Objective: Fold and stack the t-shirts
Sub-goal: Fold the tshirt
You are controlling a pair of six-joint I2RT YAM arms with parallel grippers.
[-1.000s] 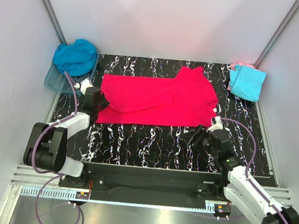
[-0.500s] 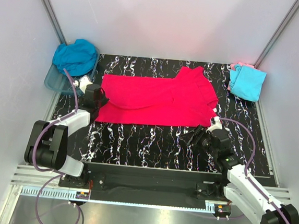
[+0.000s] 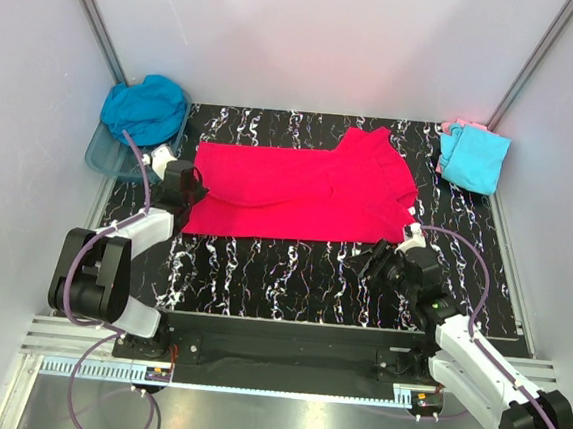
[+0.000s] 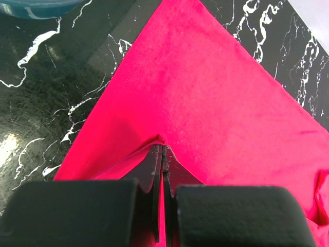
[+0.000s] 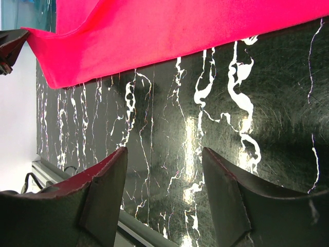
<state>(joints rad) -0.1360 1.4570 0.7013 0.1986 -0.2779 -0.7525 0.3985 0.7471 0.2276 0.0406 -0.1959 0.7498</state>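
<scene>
The red shirt (image 3: 303,194) lay spread flat across the middle of the bench (image 3: 291,275). The left hand (image 4: 162,150) was pressed together, pinching the shirt near the middle of its left side, and the cloth tented up at its tips. The right hand (image 5: 164,154) stood spread over bare bench, near the shirt's near right edge, holding nothing. A teal shirt (image 3: 145,107) sat heaped on the tub (image 3: 99,153), and a cyan shirt (image 3: 472,160) lay at the far right.

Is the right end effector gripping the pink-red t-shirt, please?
No, the right end effector is open over the table, the pink-red t-shirt lying beyond it.
</scene>
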